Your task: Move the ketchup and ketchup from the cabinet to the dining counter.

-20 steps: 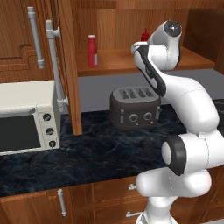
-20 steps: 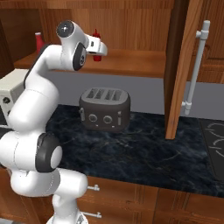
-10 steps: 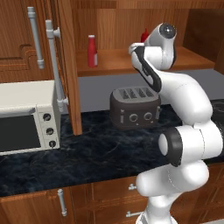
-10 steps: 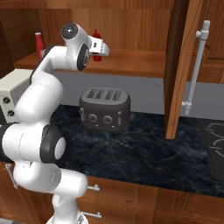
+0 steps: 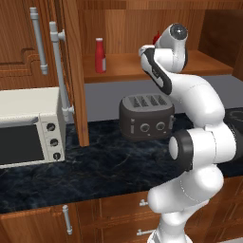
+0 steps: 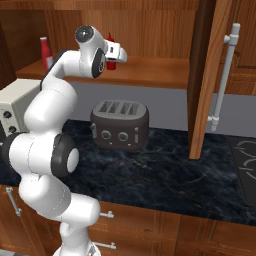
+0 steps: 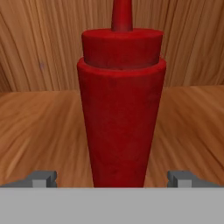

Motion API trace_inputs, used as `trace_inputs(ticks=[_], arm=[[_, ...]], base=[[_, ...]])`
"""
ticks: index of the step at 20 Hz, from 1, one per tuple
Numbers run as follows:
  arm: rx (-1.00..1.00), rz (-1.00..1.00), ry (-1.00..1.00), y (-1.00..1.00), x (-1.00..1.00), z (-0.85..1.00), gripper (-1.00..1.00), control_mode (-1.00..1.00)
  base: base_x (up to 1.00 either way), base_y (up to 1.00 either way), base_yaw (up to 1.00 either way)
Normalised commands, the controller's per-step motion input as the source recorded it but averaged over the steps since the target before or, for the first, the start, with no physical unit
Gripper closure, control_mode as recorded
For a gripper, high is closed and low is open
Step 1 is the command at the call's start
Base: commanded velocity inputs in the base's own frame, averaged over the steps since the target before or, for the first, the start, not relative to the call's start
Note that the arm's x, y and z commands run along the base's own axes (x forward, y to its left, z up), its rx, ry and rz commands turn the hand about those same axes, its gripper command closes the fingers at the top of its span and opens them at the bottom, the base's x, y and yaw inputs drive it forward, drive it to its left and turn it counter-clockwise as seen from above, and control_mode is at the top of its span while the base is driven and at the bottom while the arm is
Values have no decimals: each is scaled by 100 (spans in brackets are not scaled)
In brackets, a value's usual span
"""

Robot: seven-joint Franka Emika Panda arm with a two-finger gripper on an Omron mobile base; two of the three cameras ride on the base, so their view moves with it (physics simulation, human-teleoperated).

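- Up at the cabinet (image 5: 128, 33) shelf, the gripper (image 7: 112, 177) stands wide, one fingertip (image 7: 41, 178) on each side of the red ketchup (image 7: 120, 105).
- Neither fingertip touches that bottle, which stands upright on the wooden shelf, close before the hand camera.
- From the right base camera, the same red ketchup (image 6: 111, 52) shows just past the gripper (image 6: 117, 51), partly hidden by the arm's wrist.
- Further along the shelf, well apart, the pale-capped ketchup (image 5: 99, 55) stands upright near the open cabinet door (image 5: 76, 71).
- Below the shelf, a dark toaster (image 5: 146, 116) sits on the black counter (image 5: 95, 166), with a white oven (image 5: 31, 126) at its left.
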Motion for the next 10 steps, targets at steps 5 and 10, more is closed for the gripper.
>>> trace_inputs(ticks=[5,10], arm=[[0,0,1,-2,15,0,-100,-100],[0,0,0,0,16,0,-100,-100]], base=[[0,0,0],[0,0,0]])
